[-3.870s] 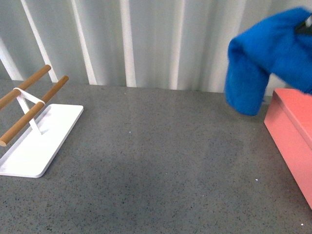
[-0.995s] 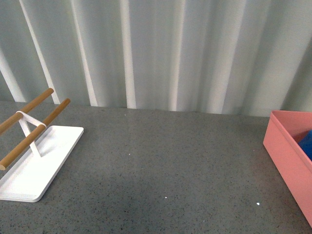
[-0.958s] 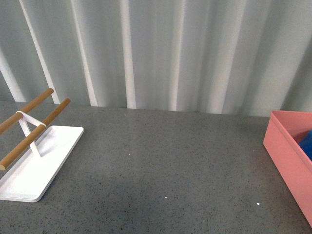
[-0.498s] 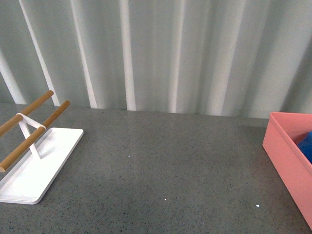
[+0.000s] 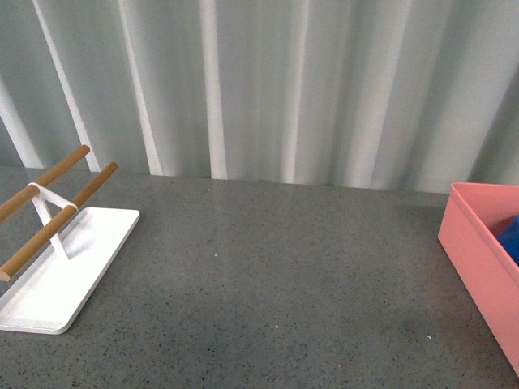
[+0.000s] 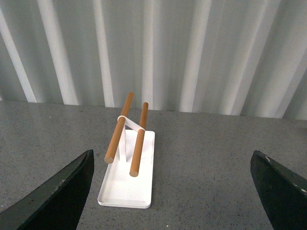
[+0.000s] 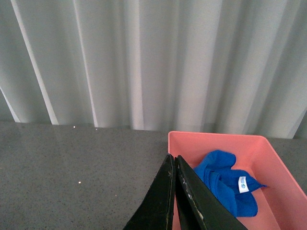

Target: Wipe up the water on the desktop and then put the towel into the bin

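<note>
The blue towel (image 7: 225, 184) lies crumpled inside the salmon-pink bin (image 7: 216, 139), its white tag facing up; in the front view only a blue sliver (image 5: 511, 239) shows over the bin's wall (image 5: 478, 267) at the right edge. My right gripper (image 7: 173, 160) is shut with nothing in it, its black fingers pressed together by the bin's near corner. Wide apart stand the dark fingers of my open left gripper (image 6: 172, 163), above the dark grey speckled desktop (image 5: 268, 267). Neither arm shows in the front view. No water is visible on the desktop.
A flat white tray (image 5: 57, 271) with two wooden rods (image 5: 53, 207) on a white stand sits at the desktop's left; it also shows in the left wrist view, tray (image 6: 127, 179). A pale corrugated curtain (image 5: 259, 81) runs along the back edge.
The towel, which hung in the air above the bin at the right, now lies inside it. Over the last second the front view only shifted slightly.
</note>
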